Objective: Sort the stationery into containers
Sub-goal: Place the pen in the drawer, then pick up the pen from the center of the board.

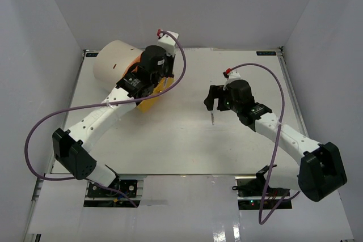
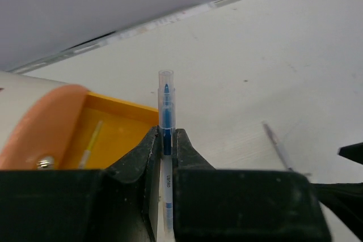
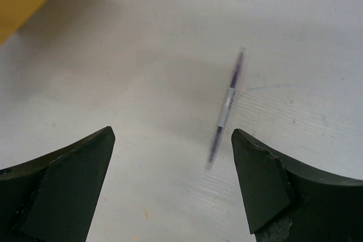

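A blue pen [image 2: 165, 106] is clenched in the left pincer [image 2: 166, 140], to be lowered into the yellow drawer [image 2: 119, 105]; the right pincer [image 3: 172, 134] is spread open

A flat white surface [image 1: 187, 140] sits inside a plain booth, closed in by a pale grey back wall [image 1: 187, 4], a left wall [image 1: 34, 55] and a right wall [image 1: 334, 55]. The light is soft and even, casting only faint shadows. A glossy white ledge [image 1: 187, 225] runs along the near edge.
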